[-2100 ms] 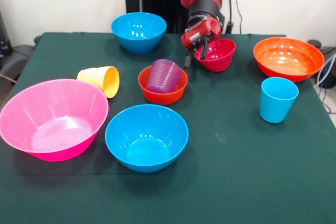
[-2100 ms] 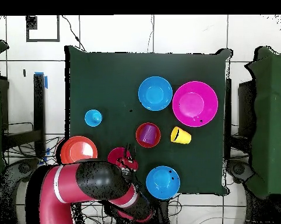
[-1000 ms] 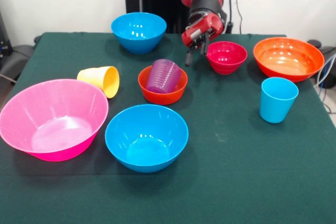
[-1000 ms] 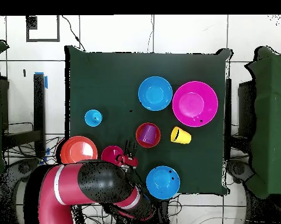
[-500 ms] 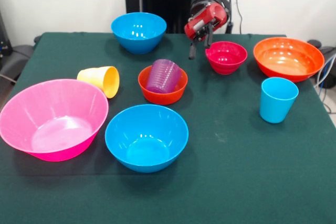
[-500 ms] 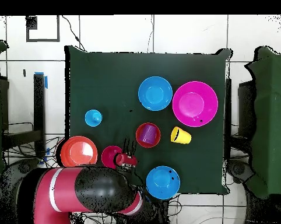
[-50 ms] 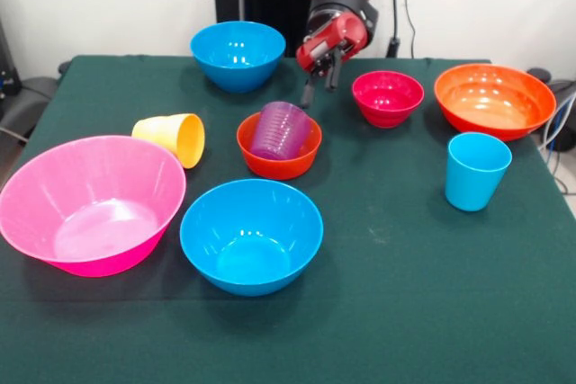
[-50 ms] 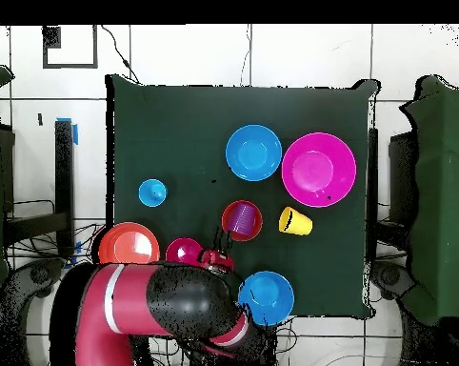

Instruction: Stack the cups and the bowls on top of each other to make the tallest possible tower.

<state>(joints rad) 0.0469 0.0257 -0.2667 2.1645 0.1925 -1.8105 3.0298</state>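
Front view shows me almost no tower yet: the only stacking is the purple cup (image 7: pixel 280 130) sitting tilted inside the small orange-red bowl (image 7: pixel 279 147) at mid-table. Everything else stands alone on the green table (image 7: pixel 405 294): the light blue cup (image 7: pixel 476 171) upright near the wide orange bowl (image 7: pixel 494 100), the small magenta bowl (image 7: pixel 387 97) beside that, the yellow cup (image 7: pixel 172 138) lying on its side next to the big pink bowl (image 7: pixel 88 202), and two blue bowls, one near (image 7: pixel 251 235) and one far (image 7: pixel 238 54). My gripper (image 7: pixel 319 79) hangs empty above the table between the magenta bowl and the purple cup, its fingers apart. I judge nearly all the stacking is left. From overhead the arm (image 8: pixel 167 310) covers part of the far blue bowl, and the fingertips are hard to make out.
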